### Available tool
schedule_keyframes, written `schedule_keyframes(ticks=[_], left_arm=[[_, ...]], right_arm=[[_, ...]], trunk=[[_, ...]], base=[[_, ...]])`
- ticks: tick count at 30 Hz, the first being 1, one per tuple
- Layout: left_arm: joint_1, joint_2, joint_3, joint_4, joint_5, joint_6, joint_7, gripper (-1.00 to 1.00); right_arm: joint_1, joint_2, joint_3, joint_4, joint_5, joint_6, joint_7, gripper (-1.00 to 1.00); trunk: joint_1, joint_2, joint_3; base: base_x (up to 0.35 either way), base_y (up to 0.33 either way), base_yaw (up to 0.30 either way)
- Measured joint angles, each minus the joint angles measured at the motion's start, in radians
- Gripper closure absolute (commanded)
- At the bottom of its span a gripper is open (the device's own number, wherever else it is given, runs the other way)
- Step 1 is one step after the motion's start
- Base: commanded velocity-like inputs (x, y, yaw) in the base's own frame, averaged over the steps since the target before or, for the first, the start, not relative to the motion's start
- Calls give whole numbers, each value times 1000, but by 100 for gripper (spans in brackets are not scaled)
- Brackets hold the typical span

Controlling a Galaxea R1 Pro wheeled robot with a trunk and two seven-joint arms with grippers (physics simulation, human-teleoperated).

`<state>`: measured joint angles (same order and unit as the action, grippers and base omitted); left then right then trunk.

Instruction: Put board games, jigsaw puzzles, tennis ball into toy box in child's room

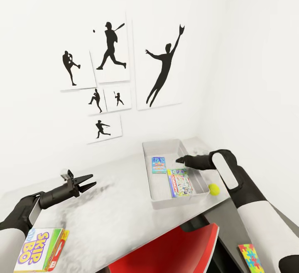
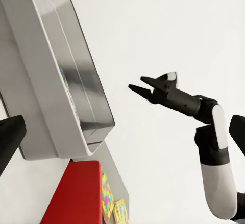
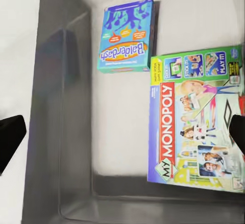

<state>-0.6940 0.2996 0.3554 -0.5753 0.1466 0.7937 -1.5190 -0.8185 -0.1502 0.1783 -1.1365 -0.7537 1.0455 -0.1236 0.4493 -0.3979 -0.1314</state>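
Grey toy box [image 1: 147, 169] at the table's [image 1: 112, 215] far right already holds the blue "Balderdash" game [image 3: 125, 35] and "My Monopoly" [image 3: 196, 127]; the right gripper [image 1: 179, 161], spread and empty, hovers above them. Lift it straight up, I judge, then take the tennis ball [image 1: 214, 188] just right of the box. Near left, "Skip-Bo" [image 1: 37, 250] waits by the spread left gripper [image 1: 90, 181]; a jigsaw puzzle [image 1: 250, 257] lies near right.

Six baseball silhouette prints [image 1: 111, 48] hang on the white wall above a red chair [image 1: 174, 250].
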Motion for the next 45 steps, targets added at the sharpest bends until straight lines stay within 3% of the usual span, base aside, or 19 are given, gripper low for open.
schedule_keyframes(ticks=[3,6,10,12,13,16,18,21,24,28,45], left_arm=[[0,0,0,0,0,0,0,-100],[0,0,0,0,0,0,0,-100],[0,0,0,0,0,-3,0,-100],[0,0,0,0,0,-3,0,-100],[0,0,0,0,1,-4,0,-100],[0,-1,0,0,1,-4,0,-100],[0,-1,-1,0,1,-5,0,-100],[0,-2,-1,-1,2,-5,-1,-100],[0,-2,-1,-1,3,-5,-2,-100],[0,-2,-2,-2,3,-5,-2,-100],[0,-6,-1,-2,3,-5,-2,-100]], right_arm=[[38,-22,-17,-81,-25,0,1,-100],[86,-43,-61,-153,-71,0,1,-100],[249,-92,-195,-333,-212,-2,1,-100],[306,-99,-240,-370,-256,-2,2,-100],[363,-103,-286,-395,-290,-2,5,-100],[484,-102,-378,-426,-347,-2,42,-100],[539,-101,-406,-434,-364,-3,86,-100],[606,-99,-427,-441,-383,-8,180,-100],[636,-100,-437,-444,-391,-31,283,-100],[648,-100,-441,-444,-388,-50,369,-100],[650,-74,-437,-426,-368,-59,388,-100]], trunk=[[0,0,0],[0,0,0],[0,0,0],[0,0,1],[0,0,2],[0,0,5],[0,0,8],[0,0,13],[0,0,18],[0,0,24],[0,0,51]], base=[[0,0,0],[0,0,0],[0,0,0],[0,0,0],[0,0,0],[0,0,0],[0,0,0],[0,0,0],[0,0,0],[0,0,0],[0,0,0]])
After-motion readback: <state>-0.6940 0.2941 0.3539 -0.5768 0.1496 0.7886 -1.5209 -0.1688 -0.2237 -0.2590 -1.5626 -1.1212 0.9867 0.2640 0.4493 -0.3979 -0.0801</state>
